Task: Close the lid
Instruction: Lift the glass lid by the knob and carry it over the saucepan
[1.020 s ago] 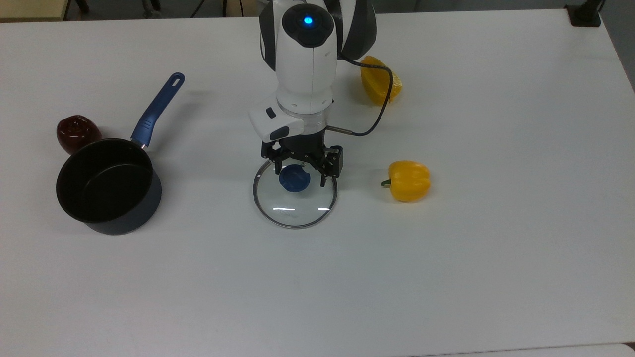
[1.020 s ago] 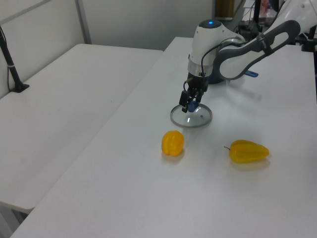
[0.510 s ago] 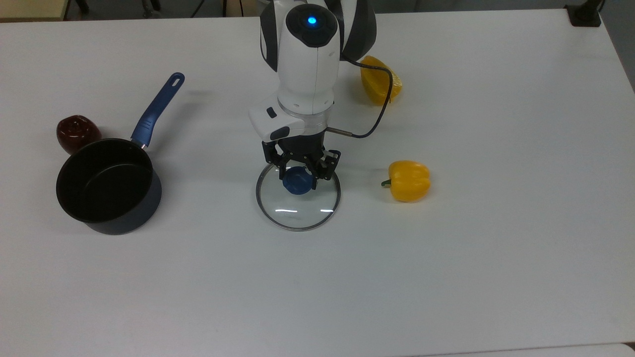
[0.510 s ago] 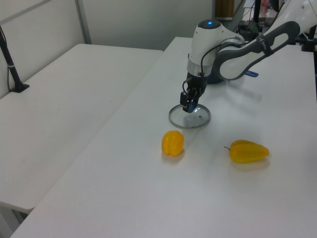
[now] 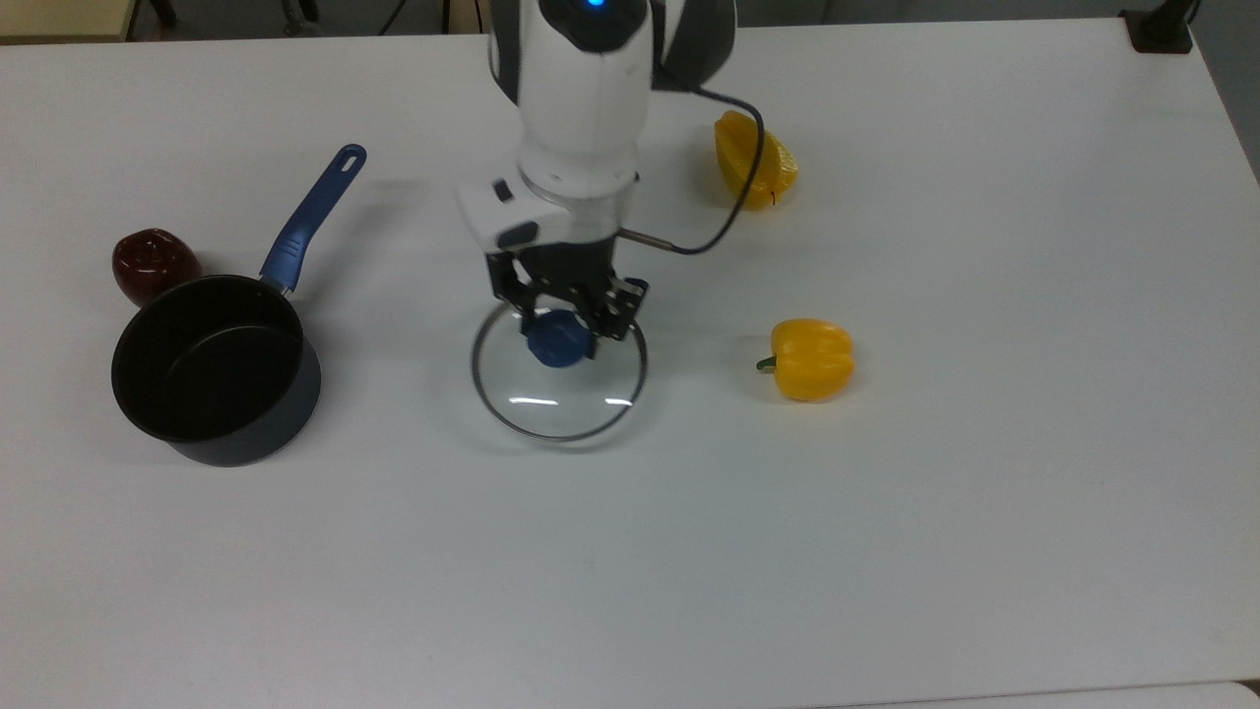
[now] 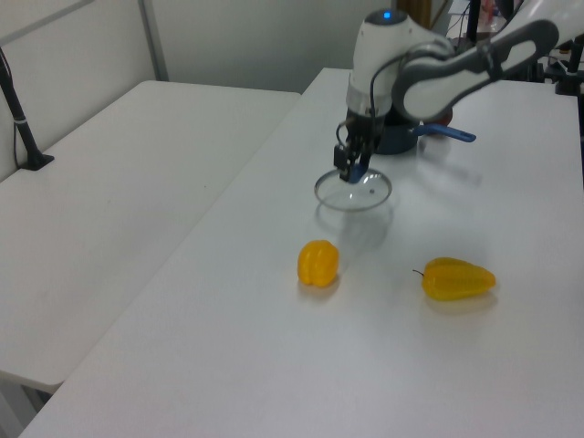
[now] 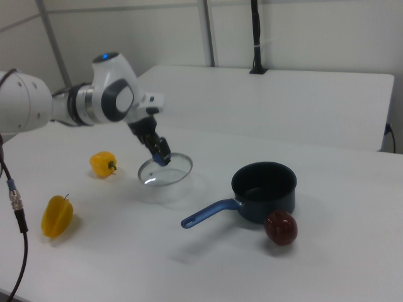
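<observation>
The round glass lid (image 5: 566, 394) (image 6: 363, 193) (image 7: 173, 173) with a metal rim hangs above the white table, its shadow below it. My gripper (image 5: 559, 333) (image 6: 351, 171) (image 7: 161, 155) is shut on the lid's blue centre knob (image 5: 557, 342). The dark saucepan (image 5: 212, 366) (image 7: 263, 190) with a blue handle (image 5: 313, 219) stands open at the top view's left, a good way from the lid. In the left view the saucepan (image 6: 401, 139) sits behind the arm.
A dark red apple (image 5: 151, 264) (image 7: 280, 227) lies beside the saucepan. A yellow bell pepper (image 5: 810, 358) (image 6: 318, 263) (image 7: 103, 163) sits at the top view's right of the lid. Another yellow pepper (image 5: 752, 160) (image 6: 458, 278) (image 7: 56, 214) lies near the arm's base.
The gripper closed on the blue knob and lifted the lid off the table. Lid and gripper have shifted toward the top view's left, toward the saucepan.
</observation>
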`<state>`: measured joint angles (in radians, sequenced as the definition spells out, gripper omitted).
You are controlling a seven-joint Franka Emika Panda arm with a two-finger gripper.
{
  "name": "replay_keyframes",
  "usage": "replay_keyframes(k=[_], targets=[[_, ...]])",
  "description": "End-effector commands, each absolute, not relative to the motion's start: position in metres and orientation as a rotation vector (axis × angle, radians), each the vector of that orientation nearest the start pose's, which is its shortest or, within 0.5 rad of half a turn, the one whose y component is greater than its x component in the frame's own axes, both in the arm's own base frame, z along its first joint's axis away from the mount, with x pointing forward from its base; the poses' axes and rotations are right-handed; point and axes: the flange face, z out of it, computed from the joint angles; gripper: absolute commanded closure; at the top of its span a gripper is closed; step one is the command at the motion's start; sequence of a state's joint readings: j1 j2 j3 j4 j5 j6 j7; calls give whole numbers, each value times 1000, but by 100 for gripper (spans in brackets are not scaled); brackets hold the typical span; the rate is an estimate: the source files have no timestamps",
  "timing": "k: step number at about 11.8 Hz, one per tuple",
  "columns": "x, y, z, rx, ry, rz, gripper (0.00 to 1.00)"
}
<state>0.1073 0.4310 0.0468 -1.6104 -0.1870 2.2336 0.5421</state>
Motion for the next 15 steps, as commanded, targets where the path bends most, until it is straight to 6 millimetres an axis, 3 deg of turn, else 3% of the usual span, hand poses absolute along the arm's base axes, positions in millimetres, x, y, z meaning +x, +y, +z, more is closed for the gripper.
replay_keyframes(k=[1, 3, 4, 6, 9, 11, 15], targets=[[691, 39, 467, -3170, 629, -328, 63], [692, 5, 470, -3193, 599, -311, 63], [691, -22, 472, -3201, 613, -312, 63], [694, -63, 489, -3195, 628, -357, 63], [690, -130, 488, -3204, 637, -371, 63], [692, -170, 485, -3144, 672, -481, 62], [697, -215, 464, -3115, 708, -609, 61]])
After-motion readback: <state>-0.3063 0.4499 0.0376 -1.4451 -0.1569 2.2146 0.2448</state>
